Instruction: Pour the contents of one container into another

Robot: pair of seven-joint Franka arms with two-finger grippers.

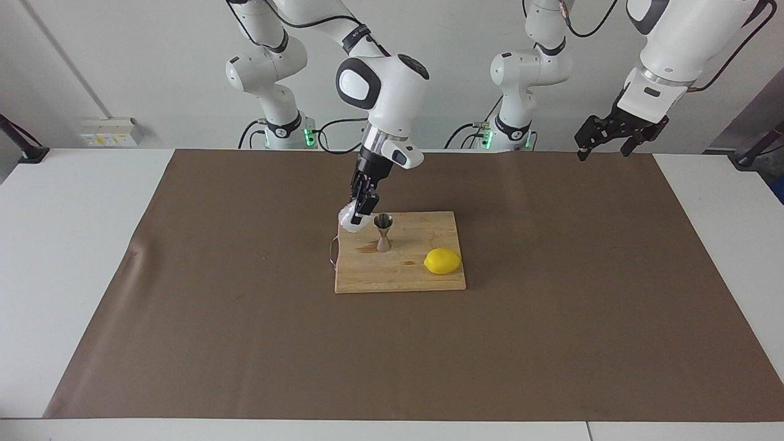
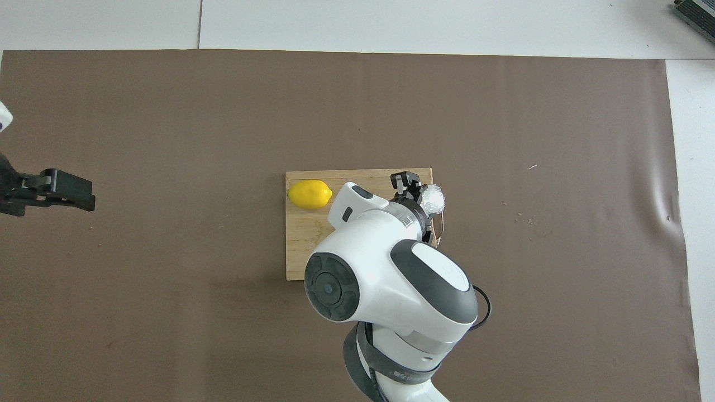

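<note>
Crinkly plastic cup (image 1: 347, 218) clamped in right pincer (image 1: 360, 215), lifted and tilted at nine o'clock of jigger (image 1: 383, 232) over board (image 1: 398, 272). Looks light, thin, crushable: grip gently at rim. Left pincer (image 1: 612, 136) apart, waiting.

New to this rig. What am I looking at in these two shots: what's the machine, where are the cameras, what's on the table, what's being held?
Two white robot arms with two-finger grippers work at a table covered by a brown mat. One camera faces the robots from across the table; the other looks steeply down from above their end. A wooden cutting board carries a metal jigger and a lemon. The right gripper is shut on a crinkly plastic cup, tilted beside the jigger. The left gripper waits, open, raised over its end of the table.
</note>
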